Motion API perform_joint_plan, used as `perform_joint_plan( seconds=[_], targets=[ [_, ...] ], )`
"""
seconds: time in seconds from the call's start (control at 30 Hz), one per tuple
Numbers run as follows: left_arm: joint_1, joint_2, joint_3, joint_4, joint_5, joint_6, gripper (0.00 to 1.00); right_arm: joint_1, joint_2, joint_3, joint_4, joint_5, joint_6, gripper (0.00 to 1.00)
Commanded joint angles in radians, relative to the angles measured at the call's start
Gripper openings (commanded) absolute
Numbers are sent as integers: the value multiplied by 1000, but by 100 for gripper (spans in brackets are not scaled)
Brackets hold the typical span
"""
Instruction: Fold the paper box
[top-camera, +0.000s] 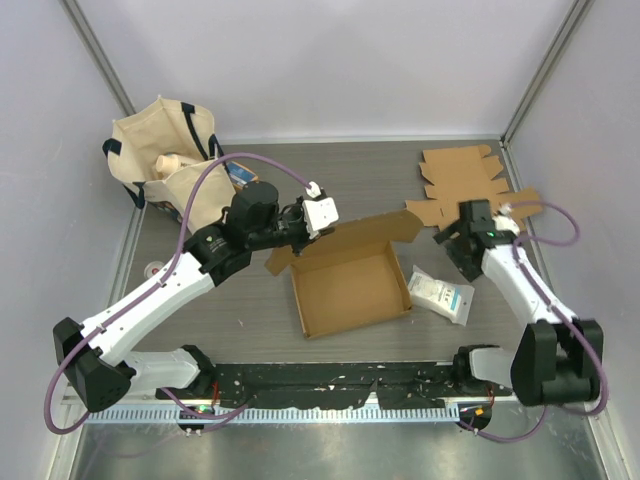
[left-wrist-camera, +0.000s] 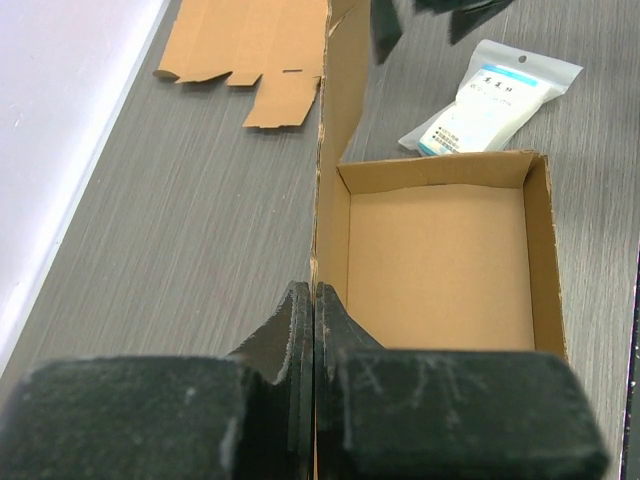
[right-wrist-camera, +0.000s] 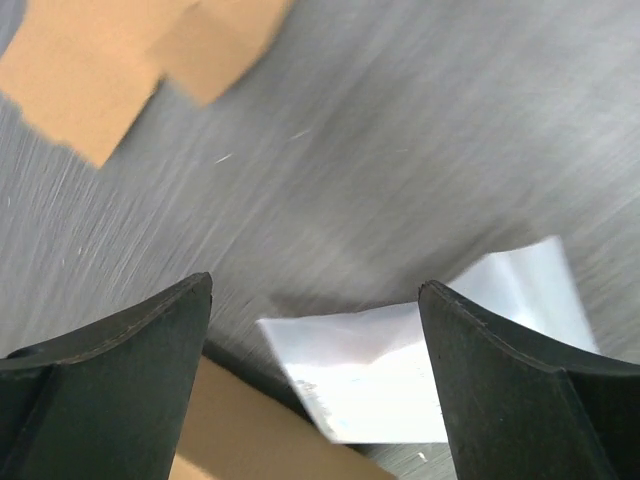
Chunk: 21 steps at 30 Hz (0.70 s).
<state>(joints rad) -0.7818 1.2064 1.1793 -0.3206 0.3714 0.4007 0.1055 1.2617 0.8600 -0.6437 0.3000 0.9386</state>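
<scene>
The left gripper has its fingers pressed together on the thin cardboard lid flap of the paper box, pinching it near the middle of its top edge. In the left wrist view that flap runs straight away from the closed fingers, with the open tray of the box lying just to the right of it. The box sits on the bench about midway between the two arms, its four walls upright and its inside bare. Its lid flap rises along the far side and tilts back towards the rear of the bench.

The right gripper is spread wide with nothing between its fingers. It hangs over the bench near the right end of the lid flap, apart from the cardboard. The right wrist view is blurred. It shows grey bench between the two dark fingers, a white pouch below them, and a strip of brown cardboard at the lower left.

The pouch lies flat on the bench just beside the right wall of the box. Flat cardboard blanks lie at the far right of the bench, well apart from the box. A cloth tote bag stands at the far-left corner with items inside.
</scene>
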Motion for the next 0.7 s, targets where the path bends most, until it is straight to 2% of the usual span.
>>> perform_joint_plan(
  seconds=[0.0,0.13,0.23,0.27,0.33,0.47,0.57,0.67],
  targets=[
    [-4,-27,17,31,-6,10,0,-219,-235,-186,-98,-173,81,89],
    [-5,-13,19,35,12,3,0,-227,-363,-156,-212,-110,160,92],
    [-5,1,26,32,27,-6,0,-225,-351,-113,-315,-175,236,92],
    [-5,2,26,31,31,-10,0,-224,-348,-151,-306,-291,259,92],
    [-5,5,28,29,35,-13,0,-192,-354,-223,-252,-412,360,93],
    [-5,7,29,25,27,-6,0,-71,-357,-242,-200,-361,477,93],
    [-5,5,28,25,29,-5,0,-58,-328,-283,-136,-381,535,93],
    [-5,10,29,23,32,-7,0,-58,-314,-325,-56,-311,577,93]
  ],
)
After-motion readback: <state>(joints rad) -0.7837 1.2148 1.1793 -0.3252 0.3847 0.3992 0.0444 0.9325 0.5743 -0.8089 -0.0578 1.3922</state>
